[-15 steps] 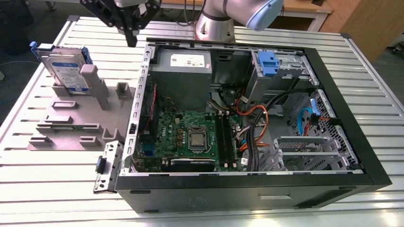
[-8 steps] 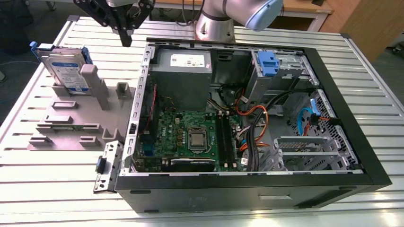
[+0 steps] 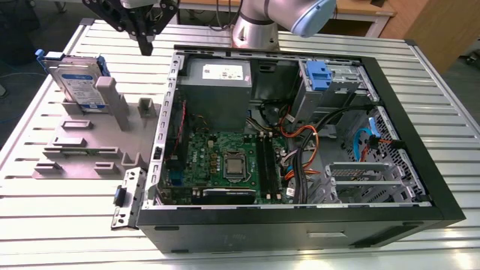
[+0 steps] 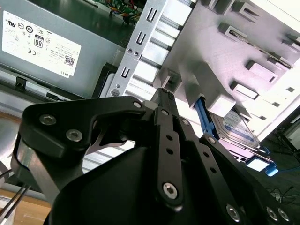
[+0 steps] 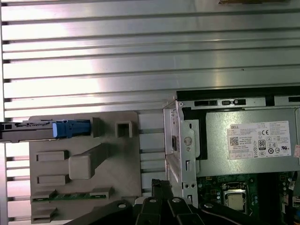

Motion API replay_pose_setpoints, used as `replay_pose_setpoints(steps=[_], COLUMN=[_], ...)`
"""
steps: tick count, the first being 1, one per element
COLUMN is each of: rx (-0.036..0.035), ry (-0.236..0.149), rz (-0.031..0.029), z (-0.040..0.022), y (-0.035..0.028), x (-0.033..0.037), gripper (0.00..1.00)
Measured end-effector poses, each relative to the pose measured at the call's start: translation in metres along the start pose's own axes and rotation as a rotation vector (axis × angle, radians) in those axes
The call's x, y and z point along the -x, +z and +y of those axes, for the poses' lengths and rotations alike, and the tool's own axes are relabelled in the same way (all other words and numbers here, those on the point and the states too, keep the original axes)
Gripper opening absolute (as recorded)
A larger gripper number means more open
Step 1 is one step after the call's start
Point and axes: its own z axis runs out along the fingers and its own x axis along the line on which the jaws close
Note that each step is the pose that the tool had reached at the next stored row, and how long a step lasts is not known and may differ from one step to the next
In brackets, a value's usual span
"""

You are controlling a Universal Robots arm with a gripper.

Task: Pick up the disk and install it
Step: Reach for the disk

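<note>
One slatted metal tabletop (image 3: 60, 216) carries everything I inspect from my remote station. Its ribbed surface runs in long parallel strips, bright under the room light; the first wrist view shows the same tabletop (image 5: 140, 47) from above. Past its edge on the exterior view's left I note dark floor (image 3: 11, 118). At the far corner on the exterior view's right stands a wooden panel (image 3: 439, 28).

Item one: a grey holder plate (image 3: 82, 149) lies flat on the tabletop, on the exterior view's left. The disk (image 3: 75, 79) stands upright on edge in a slot at the plate's far end, label toward the camera, blue carrier frame round its rim. In the first wrist view the disk (image 5: 70, 129) appears edge-on in that holder plate (image 5: 117, 164). In the second wrist view the disk (image 4: 232, 124) sits behind the raised blocks of the holder plate (image 4: 225, 51).

Item two: an open computer case (image 3: 300, 146) lies just beside the plate, on the exterior view's right. Inside I see a circuit board (image 3: 225, 163), a grey power supply box (image 3: 217, 84) and a blue latch (image 3: 318, 76).

Item three: the pincer (image 3: 148, 49) hangs above the tabletop between the disk and the case wall, near the far edge. Its fingers are drawn together to one tip, as the second wrist view of the pincer (image 4: 162, 93) and the first wrist view of the pincer (image 5: 159, 185) agree. It is apart from the disk, which rests in its holder outside the case.
</note>
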Motion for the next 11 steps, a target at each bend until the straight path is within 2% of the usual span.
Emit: replay_pose_setpoints(steps=[11], rx=[0.0], ry=[0.0], rz=[0.0], z=[-0.0003], y=[0.0], x=[-0.0032], gripper=[0.11])
